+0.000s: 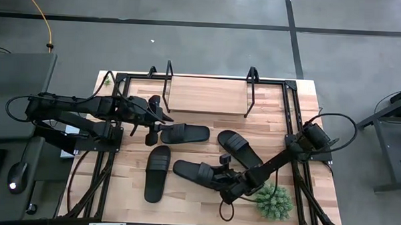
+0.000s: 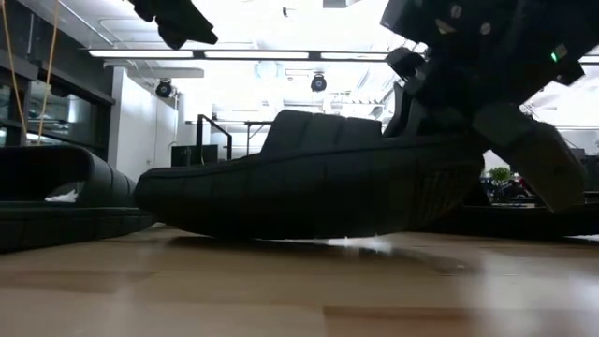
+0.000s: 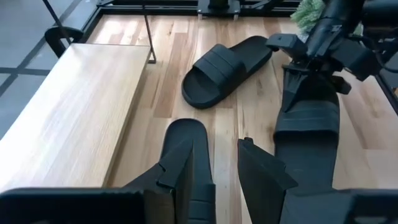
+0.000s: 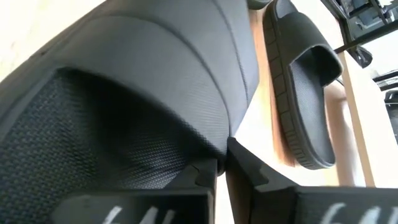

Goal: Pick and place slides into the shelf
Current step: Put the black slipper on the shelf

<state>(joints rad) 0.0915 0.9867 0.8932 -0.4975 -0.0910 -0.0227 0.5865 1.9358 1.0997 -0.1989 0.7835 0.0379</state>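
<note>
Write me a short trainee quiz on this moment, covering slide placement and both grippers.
1. How many slides lie on the shelf?
2. True or false: the left gripper is open.
3. Which gripper is shut on a slide? A) left gripper B) right gripper C) neither

Key: 1) none, all four are on the table; 2) true; 3) B

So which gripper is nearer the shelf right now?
Left. The left gripper hovers just off the shelf front edge; the right gripper is at a slide near the plant.
</note>
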